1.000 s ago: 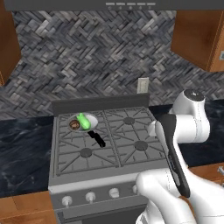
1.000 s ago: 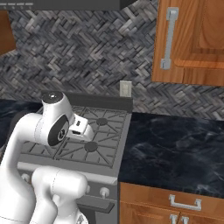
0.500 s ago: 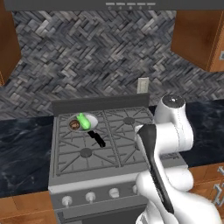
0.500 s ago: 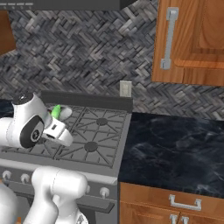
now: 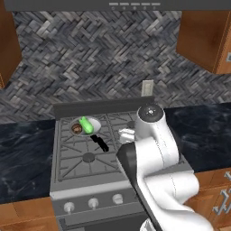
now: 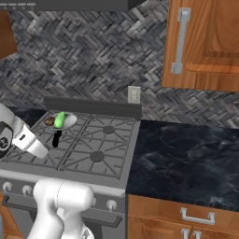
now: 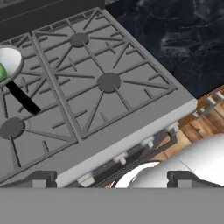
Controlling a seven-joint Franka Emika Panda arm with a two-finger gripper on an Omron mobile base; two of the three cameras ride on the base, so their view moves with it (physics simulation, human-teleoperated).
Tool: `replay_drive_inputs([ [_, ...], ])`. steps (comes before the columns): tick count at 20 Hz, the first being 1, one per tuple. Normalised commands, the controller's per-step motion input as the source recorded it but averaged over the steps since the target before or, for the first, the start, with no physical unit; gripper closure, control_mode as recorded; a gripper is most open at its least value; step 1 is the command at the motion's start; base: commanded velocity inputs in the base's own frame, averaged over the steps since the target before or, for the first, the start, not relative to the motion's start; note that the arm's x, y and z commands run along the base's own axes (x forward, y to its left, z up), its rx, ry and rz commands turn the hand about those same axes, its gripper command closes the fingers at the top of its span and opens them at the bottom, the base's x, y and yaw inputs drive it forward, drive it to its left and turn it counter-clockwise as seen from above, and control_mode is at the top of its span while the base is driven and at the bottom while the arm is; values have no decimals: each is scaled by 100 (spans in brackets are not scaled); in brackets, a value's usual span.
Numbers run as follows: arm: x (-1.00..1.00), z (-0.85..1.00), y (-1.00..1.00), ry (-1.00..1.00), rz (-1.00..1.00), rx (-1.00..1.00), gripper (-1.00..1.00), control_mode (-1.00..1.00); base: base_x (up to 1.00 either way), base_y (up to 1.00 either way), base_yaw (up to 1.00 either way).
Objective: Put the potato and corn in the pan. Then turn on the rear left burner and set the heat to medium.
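The small brown roundish potato (image 5: 76, 129) and the bright green elongated corn cob (image 5: 86, 125) are lying side by side inside the small round silver-grey pan (image 5: 93, 122); the potato is sitting on the left and the corn is leaning against it on the right; from the right base camera the potato (image 6: 49, 121), the corn (image 6: 59, 119) and the pan (image 6: 69, 121) are showing in the same arrangement. The pan is resting on the rear left burner (image 5: 84, 127) of the grey gas stove (image 5: 85, 173); its short black handle (image 5: 100, 143) is pointing toward the front of the stove, over the grate bars. In the hand camera the rim of the pan (image 7: 10, 61) and the handle (image 7: 22, 98) are appearing at the left edge. The row of round grey knobs (image 5: 93, 203) is sitting on the front panel of the stove. The dark marbled counter (image 6: 186, 158) is lying to the right of the stove. The end effector (image 7: 111, 179) is hovering above the front edge of the stove, holding nothing; its two dark fingertips (image 7: 41, 178) are standing wide apart.
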Motion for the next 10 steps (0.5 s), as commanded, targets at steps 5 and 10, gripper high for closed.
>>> replay_drive_inputs([
  [5, -20, 0, 50, -15, 3, 3, -100, -100, 0, 0, 0],
  [10, 0, 0, 5, -6, 15, 1, -100, -100, 0, 0, 0],
])
